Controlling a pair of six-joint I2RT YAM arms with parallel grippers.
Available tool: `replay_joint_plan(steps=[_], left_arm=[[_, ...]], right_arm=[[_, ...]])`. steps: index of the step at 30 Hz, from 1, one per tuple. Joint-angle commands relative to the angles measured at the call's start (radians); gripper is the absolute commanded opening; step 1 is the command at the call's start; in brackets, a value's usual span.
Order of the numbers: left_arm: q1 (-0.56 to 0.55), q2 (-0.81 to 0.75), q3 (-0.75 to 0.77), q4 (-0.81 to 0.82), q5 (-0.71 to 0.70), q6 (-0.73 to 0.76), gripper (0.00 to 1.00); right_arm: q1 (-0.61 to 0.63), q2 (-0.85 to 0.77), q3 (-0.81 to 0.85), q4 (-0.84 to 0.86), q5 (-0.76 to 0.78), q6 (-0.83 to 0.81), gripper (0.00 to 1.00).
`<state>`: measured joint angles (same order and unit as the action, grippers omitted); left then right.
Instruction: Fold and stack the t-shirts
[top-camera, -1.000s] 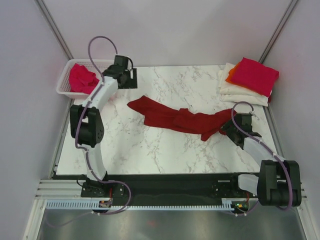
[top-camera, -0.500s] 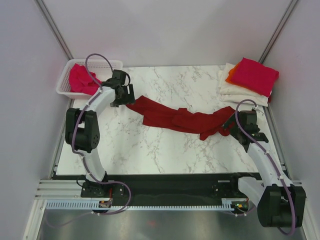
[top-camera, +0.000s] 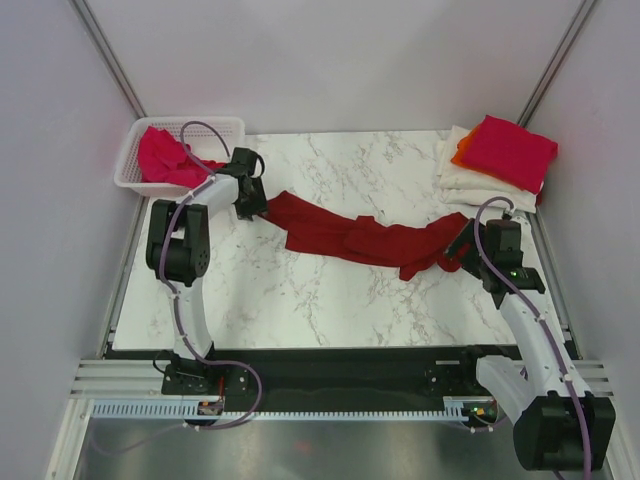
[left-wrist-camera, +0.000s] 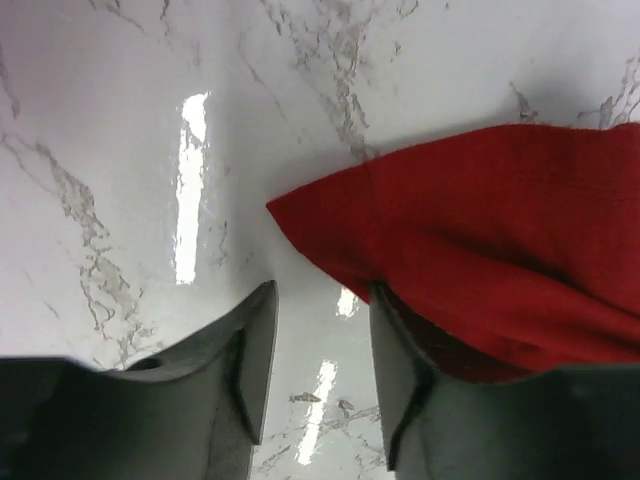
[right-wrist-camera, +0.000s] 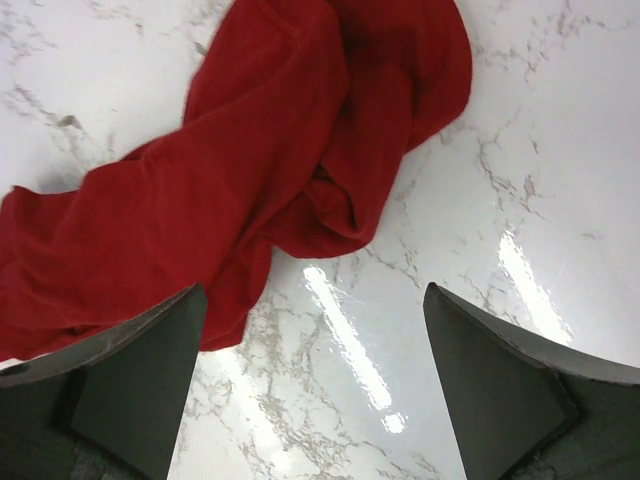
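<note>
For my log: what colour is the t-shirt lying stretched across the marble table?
The t-shirt is dark red; the right wrist view shows it best.

place: robot lab booth | seen: plain white panel walls (top-camera: 340, 60), metal corner posts (top-camera: 108, 60), marble-pattern table (top-camera: 330, 300)

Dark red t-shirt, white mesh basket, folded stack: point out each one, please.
dark red t-shirt (top-camera: 350, 237), top external view, its bunched middle.
white mesh basket (top-camera: 124, 162), top external view, its left wall.
folded stack (top-camera: 505, 150), top external view, its top layer.

Orange tee (top-camera: 463, 154) mostly under pink tee (top-camera: 508, 150)
</note>
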<state>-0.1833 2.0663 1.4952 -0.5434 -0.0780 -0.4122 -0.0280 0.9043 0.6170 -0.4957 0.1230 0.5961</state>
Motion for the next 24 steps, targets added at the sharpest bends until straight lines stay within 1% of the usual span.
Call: replay_joint_plan(steps=[1, 2, 3, 5, 6, 8, 10, 11, 12, 13, 14, 18, 22, 23, 24], left_arm=[[0.002, 0.063, 0.030, 0.049, 0.046, -0.042, 0.44], [0.001, 0.069, 0.040, 0.054, 0.067, -0.036, 0.31], [0.001, 0.072, 0.043, 0.051, 0.073, -0.034, 0.03], [-0.002, 0.051, 0.037, 0.053, 0.109, -0.037, 0.02], [-0.005, 0.034, 0.031, 0.053, 0.110, -0.039, 0.02], [-0.015, -0.047, 0.007, 0.051, 0.104, -0.034, 0.02], [-0.019, -0.122, -0.015, 0.049, 0.101, -0.033, 0.02], [-0.021, -0.199, -0.039, 0.049, 0.100, -0.027, 0.02], [-0.021, -0.243, -0.052, 0.046, 0.099, -0.023, 0.02], [-0.021, -0.282, -0.065, 0.046, 0.099, -0.023, 0.02], [-0.021, -0.360, -0.093, 0.037, 0.084, -0.008, 0.02], [-0.021, -0.506, -0.160, 0.008, 0.080, 0.029, 0.02], [-0.019, -0.594, -0.249, -0.006, 0.080, 0.053, 0.02], [-0.021, -0.591, -0.272, 0.005, 0.081, 0.055, 0.04], [-0.021, -0.572, -0.271, 0.005, 0.084, 0.055, 0.14]], right_arm=[[0.003, -0.038, 0.070, 0.008, -0.065, -0.047, 0.98], [0.003, -0.044, 0.075, 0.016, -0.101, -0.054, 0.98], [0.007, -0.044, 0.075, 0.038, -0.121, -0.074, 0.98], [0.020, -0.027, 0.087, 0.043, -0.121, -0.087, 0.98], [0.054, -0.013, 0.095, 0.043, -0.120, -0.096, 0.98], [0.086, 0.045, 0.121, 0.040, -0.120, -0.113, 0.98], [0.176, 0.094, 0.142, 0.040, -0.111, -0.119, 0.98], [0.219, 0.157, 0.171, 0.039, -0.094, -0.117, 0.97], [0.303, 0.191, 0.184, 0.033, -0.074, -0.116, 0.97], [0.336, 0.221, 0.197, 0.031, -0.045, -0.110, 0.96], [0.361, 0.281, 0.222, 0.032, -0.037, -0.105, 0.96], [0.421, 0.386, 0.282, 0.062, -0.052, -0.104, 0.94], [0.487, 0.493, 0.407, 0.059, -0.057, -0.131, 0.94], [0.513, 0.540, 0.432, 0.051, -0.053, -0.139, 0.94], [0.523, 0.562, 0.453, 0.031, -0.043, -0.148, 0.94]])
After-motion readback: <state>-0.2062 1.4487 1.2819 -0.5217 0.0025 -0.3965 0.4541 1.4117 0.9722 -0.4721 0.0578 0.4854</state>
